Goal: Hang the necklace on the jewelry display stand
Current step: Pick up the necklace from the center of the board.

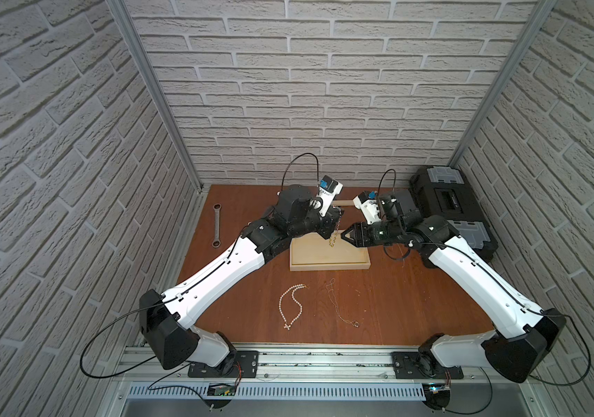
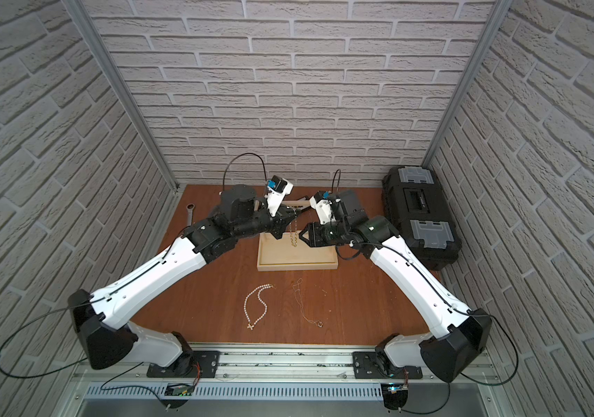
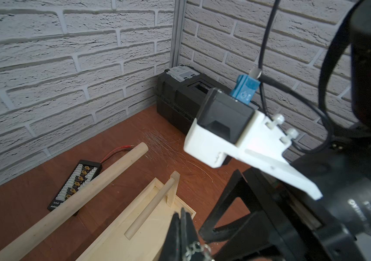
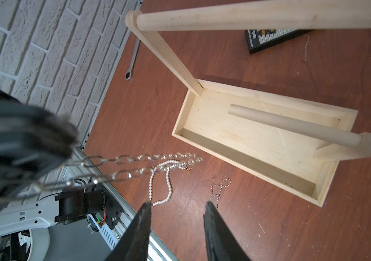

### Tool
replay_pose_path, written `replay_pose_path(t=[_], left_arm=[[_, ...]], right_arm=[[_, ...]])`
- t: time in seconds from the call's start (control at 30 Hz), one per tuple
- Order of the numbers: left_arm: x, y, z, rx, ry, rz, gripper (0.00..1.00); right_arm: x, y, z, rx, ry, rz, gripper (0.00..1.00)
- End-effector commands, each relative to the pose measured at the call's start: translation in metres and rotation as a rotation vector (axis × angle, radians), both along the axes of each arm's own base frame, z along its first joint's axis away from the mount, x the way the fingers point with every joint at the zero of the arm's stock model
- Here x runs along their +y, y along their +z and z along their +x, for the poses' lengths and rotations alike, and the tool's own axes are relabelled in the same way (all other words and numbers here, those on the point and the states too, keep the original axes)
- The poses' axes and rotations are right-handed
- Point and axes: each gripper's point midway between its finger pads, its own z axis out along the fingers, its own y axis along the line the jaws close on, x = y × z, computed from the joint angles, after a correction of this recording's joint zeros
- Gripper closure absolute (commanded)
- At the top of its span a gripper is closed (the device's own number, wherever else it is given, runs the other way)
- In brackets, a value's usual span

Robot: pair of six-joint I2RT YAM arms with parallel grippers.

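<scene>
Left gripper point(image 3: 181, 217), jaws clamped on a chain necklace point(image 4: 135, 158), chain dangled by the jewelry display stand point(image 4: 225, 140), right gripper point(image 4: 177, 205) close beside, jaws apart, empty, pearl necklace point(image 1: 292, 307) lay on the table point(image 1: 414, 307).

No text, brand or number can be read with certainty. White print runs along the end of the black connector board point(image 3: 56, 203) on the bench, too small to read. White lettering on the right arm's black housing point(image 3: 358, 210) is blurred. A moulded mark on the blue plug point(image 3: 245, 89) is illegible.
</scene>
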Motion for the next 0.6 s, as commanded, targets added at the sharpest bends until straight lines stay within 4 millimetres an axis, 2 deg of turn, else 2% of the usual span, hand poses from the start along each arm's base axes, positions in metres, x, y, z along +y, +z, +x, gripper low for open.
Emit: replay_pose_path(t=[0.0,0.23,0.43,0.57], left_arm=[[0.004,0.016,0.001,-0.025,0.009,-0.021,1.0],[0.001,0.012,0.007,-0.02,0.014,0.019,1.0],[-0.003,0.008,0.015,-0.012,0.019,0.051,1.0],[-0.001,0.004,0.027,-0.002,0.051,0.078,1.0]], right_arm=[[0.017,0.03,0.013,-0.1,0.023,0.092,0.59],[0.033,0.041,0.028,-0.127,0.053,0.149,0.59],[0.039,0.044,0.043,-0.15,0.043,0.156,0.59],[0.044,0.053,0.051,-0.173,0.038,0.18,0.67]])
